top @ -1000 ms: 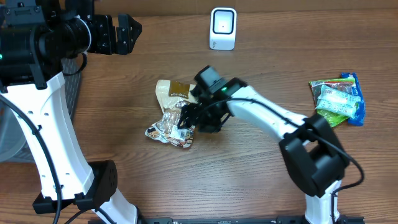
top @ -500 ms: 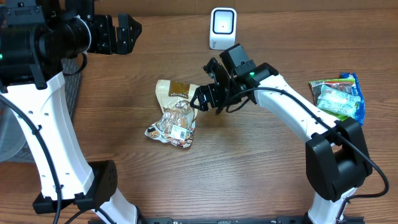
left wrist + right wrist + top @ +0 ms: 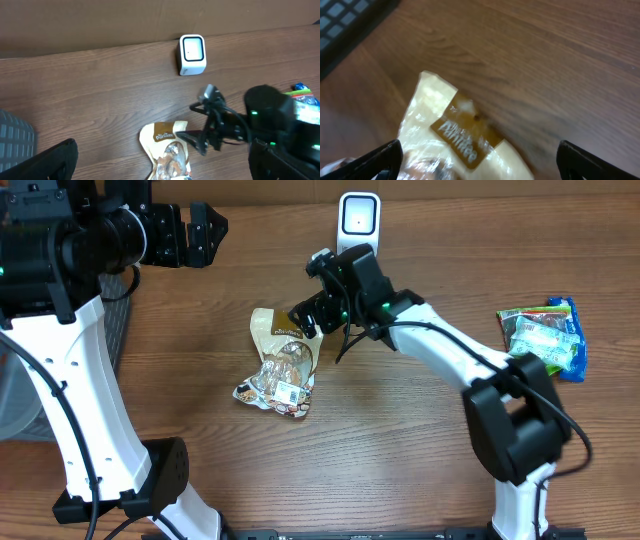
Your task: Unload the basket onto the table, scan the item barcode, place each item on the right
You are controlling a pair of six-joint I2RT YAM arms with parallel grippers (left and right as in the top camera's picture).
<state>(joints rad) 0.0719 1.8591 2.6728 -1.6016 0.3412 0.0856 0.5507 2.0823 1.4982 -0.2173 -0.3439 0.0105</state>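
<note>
The item, a cream and brown snack bag (image 3: 279,358), lies flat on the wooden table, and a small white barcode label shows near its lower end. My right gripper (image 3: 308,302) hovers open just above the bag's top edge, holding nothing. In the right wrist view the bag (image 3: 451,134) fills the space below the right gripper (image 3: 480,160), whose jaws stand wide apart. The white scanner (image 3: 358,225) stands upright at the back of the table. My left gripper (image 3: 205,235) hangs open at the far left, high above the table. In the left wrist view the left gripper (image 3: 162,162) looks down on the scanner (image 3: 192,54) and the bag (image 3: 167,150).
A pile of colourful snack packets (image 3: 545,338) lies at the right edge. A grey gridded basket (image 3: 15,136) sits on the table's left side. My right arm (image 3: 450,355) reaches diagonally across the middle of the table.
My right gripper has let go of the bag, opened wide, and lifted back from the bag's lower end to its top edge. The bag stays on the table. The left arm is still.
</note>
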